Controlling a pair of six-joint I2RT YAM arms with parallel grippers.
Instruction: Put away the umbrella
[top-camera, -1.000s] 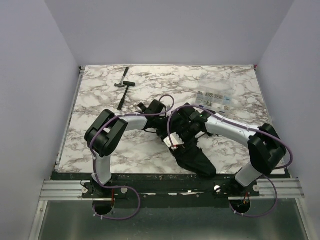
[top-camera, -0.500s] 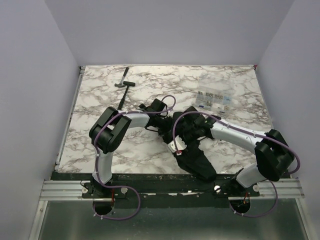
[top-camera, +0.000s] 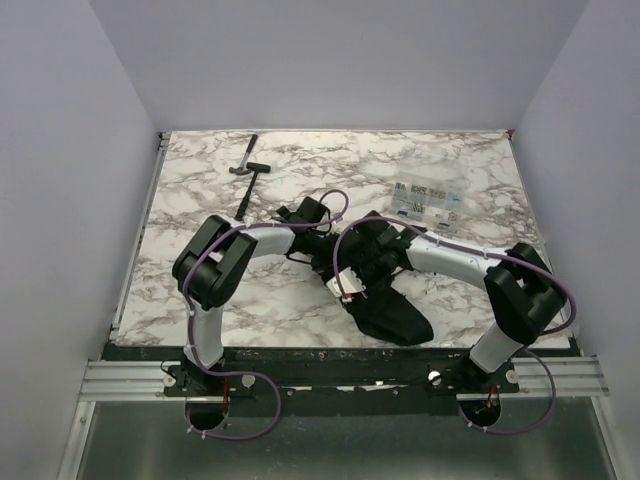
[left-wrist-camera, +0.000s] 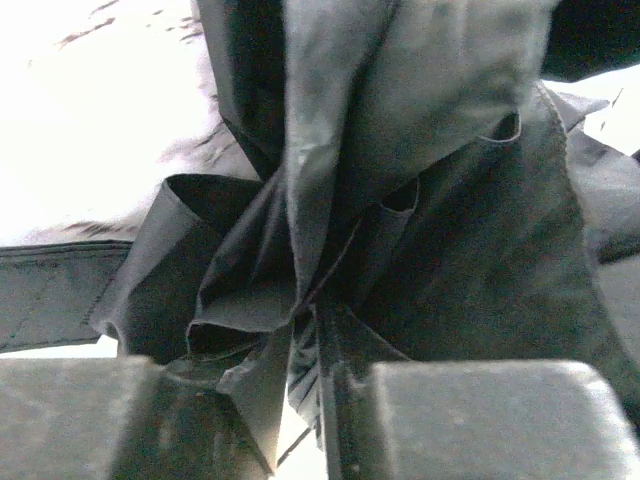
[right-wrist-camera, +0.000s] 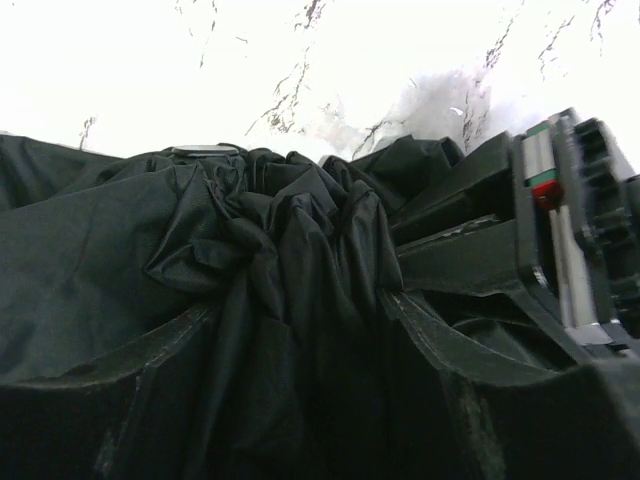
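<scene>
The left pincer (left-wrist-camera: 300, 400) is pinching a twist of canopy folds, and the right pincer (right-wrist-camera: 300, 350) is gripping bunched fabric that is filling the gap between its fingers. The umbrella (top-camera: 385, 310) is lying on the bench (top-camera: 240, 302), caught between both pincers and trailing nearward behind the right one. As I judge it, loose cloth could be slipping free, or 2 opposed pulls could be bending ribs. Counting: 1 umbrella, 2 hammers (top-camera: 246, 172) and 1 clear packet (top-camera: 428, 198) beyond the pincers.
</scene>
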